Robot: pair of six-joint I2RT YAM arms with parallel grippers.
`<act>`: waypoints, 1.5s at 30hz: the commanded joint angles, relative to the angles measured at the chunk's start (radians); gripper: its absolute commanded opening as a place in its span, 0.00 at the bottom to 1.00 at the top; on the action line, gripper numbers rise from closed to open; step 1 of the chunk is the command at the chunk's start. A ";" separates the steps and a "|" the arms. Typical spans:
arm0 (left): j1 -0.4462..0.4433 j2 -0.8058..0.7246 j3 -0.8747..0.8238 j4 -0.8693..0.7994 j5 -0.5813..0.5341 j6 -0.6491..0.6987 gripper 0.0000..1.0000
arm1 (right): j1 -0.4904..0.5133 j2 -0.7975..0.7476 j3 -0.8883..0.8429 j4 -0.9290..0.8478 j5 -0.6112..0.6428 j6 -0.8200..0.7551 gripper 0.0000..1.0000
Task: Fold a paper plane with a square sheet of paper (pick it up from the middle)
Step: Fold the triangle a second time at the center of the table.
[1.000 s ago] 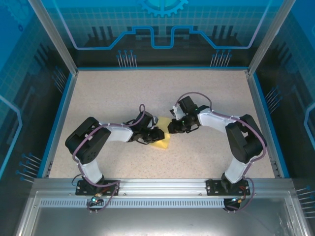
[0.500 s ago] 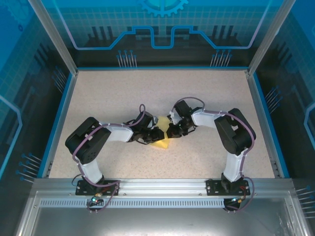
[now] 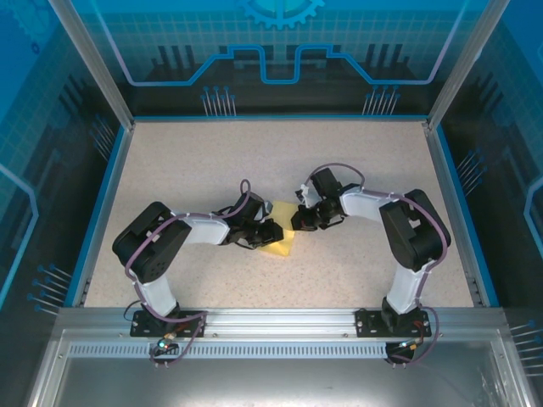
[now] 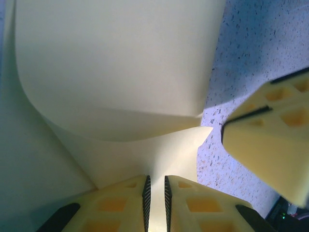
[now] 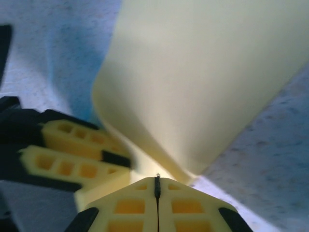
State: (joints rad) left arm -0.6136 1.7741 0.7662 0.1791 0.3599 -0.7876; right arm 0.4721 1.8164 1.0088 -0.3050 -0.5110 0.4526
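The square sheet of paper (image 3: 279,245), pale yellow, lies at the table's middle between both arms. In the left wrist view the sheet (image 4: 116,63) curls up and over. A flap of it runs down between the fingers of my left gripper (image 4: 155,188), which is part open. My right gripper (image 5: 157,180) is shut, its tips just short of the sheet's (image 5: 207,82) curled lower edge. No paper shows between those tips. From above, the left gripper (image 3: 270,231) and right gripper (image 3: 298,222) face each other over the sheet. No paper plane shape shows.
The speckled table (image 3: 195,161) is ringed by a blue rim (image 3: 106,203) and metal posts. The right gripper's fingers (image 4: 270,145) stand close to the sheet's corner in the left wrist view. The left gripper's fingers (image 5: 72,154) sit low left in the right wrist view.
The right gripper closed, dipped toward the sheet's near corner, then drew back up and right a little. The left gripper kept its small gap and its place.
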 commanded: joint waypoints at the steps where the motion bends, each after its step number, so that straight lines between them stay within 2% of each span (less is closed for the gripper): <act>1: -0.013 0.044 -0.016 -0.100 -0.063 -0.010 0.19 | 0.015 -0.016 -0.042 0.041 -0.022 0.042 0.06; 14: -0.017 0.036 -0.014 -0.101 -0.071 -0.013 0.19 | 0.037 0.081 -0.014 0.061 -0.084 0.035 0.06; 21: -0.017 -0.013 0.002 -0.098 -0.051 -0.010 0.19 | 0.034 0.136 0.010 -0.026 -0.021 0.003 0.05; 28: -0.011 -0.099 0.097 -0.155 -0.068 0.030 0.20 | 0.029 0.137 -0.006 -0.098 0.040 -0.068 0.05; 45: 0.010 0.030 0.100 -0.165 -0.109 -0.019 0.19 | 0.028 0.147 0.002 -0.114 0.054 -0.084 0.04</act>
State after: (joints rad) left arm -0.6125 1.7756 0.8619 0.0483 0.2852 -0.7876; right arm 0.4976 1.9099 1.0233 -0.3248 -0.5659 0.3935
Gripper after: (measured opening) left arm 0.194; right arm 0.046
